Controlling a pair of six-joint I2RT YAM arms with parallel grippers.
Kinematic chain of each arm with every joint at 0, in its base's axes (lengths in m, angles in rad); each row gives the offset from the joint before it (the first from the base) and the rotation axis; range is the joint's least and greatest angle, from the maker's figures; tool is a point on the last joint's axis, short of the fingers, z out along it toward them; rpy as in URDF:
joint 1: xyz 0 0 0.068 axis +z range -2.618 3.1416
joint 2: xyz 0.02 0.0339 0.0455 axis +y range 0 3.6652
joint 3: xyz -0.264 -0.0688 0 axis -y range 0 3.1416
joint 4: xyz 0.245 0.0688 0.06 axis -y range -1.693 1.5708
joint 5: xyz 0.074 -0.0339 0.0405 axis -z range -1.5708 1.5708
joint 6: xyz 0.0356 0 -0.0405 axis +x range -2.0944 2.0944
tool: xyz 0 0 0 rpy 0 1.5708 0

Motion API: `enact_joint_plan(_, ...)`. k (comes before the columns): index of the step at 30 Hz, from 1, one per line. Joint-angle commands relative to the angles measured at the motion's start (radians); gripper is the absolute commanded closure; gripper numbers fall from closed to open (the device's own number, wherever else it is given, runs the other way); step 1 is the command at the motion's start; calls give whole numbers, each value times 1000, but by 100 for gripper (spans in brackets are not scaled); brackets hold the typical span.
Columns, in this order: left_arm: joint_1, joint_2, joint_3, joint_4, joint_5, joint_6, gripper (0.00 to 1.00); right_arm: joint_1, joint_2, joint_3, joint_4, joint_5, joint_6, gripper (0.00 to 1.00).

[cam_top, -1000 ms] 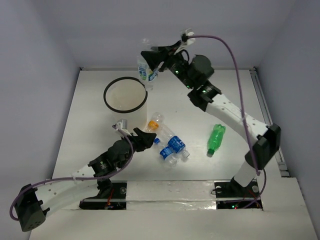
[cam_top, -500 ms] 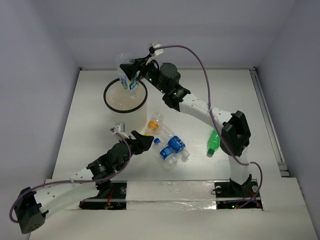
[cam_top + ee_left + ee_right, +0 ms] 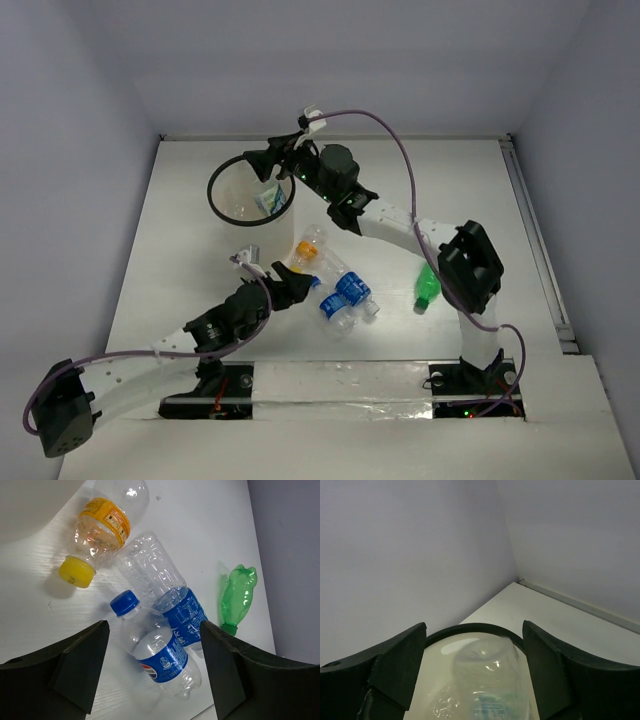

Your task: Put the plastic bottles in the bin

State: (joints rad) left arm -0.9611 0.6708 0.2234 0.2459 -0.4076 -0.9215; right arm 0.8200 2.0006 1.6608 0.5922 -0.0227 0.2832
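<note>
The bin (image 3: 211, 196), a round translucent bucket with a black rim (image 3: 470, 628), stands at the back left. My right gripper (image 3: 262, 168) (image 3: 474, 625) hangs open just over its rim. Below the spread fingers a clear bottle with a blue-green label (image 3: 268, 200) (image 3: 485, 680) lies free inside the bin. My left gripper (image 3: 290, 283) (image 3: 153, 625) is open above the table. Between its fingers I see a blue-capped, blue-labelled bottle (image 3: 157, 647), untouched. A second blue-labelled clear bottle (image 3: 155, 577) lies against it. A yellow-capped bottle (image 3: 102, 527) (image 3: 310, 246) lies beyond.
A crushed green bottle (image 3: 429, 279) (image 3: 239, 595) lies to the right of the cluster, close under the right arm's forearm (image 3: 440, 245). The white table ends at grey walls behind and at both sides.
My right arm swung left from beside the bin to over it, opened, and the bottle it held dropped into the bin. My left gripper crept slightly toward the bottle cluster.
</note>
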Motion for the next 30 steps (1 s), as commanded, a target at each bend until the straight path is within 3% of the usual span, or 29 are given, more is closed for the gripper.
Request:
enact_joint_plan(1,-8,35,53,58,0,16,29,13,-100,2,87,3,-26,16)
enact_joint_plan(8,-18,168,126,66,-10,44,24,13,-187,-67,90,4,-32,11)
enact_joint_plan(9,-27,186,137,69,-11,47,24,13,-207,-91,96,18,-32,19)
enact_joint_plan(12,-50,254,192,72,-26,64,22,13,-325,-220,113,56,-30,62)
enact_joint_plan(15,-70,317,237,58,-57,79,22,13,-488,-393,113,107,-16,94)
enact_joint_plan(22,-70,486,358,23,-97,107,19,13,-828,-737,40,176,62,94)
enact_joint_plan(25,-70,584,413,0,-108,113,19,13,-959,-814,-90,202,89,92)
enact_joint_plan(29,-70,645,453,-26,-118,118,18,13,-1121,-869,-286,240,94,86)
enact_joint_plan(30,-70,657,465,-37,-123,121,19,13,-1154,-883,-316,242,97,78)
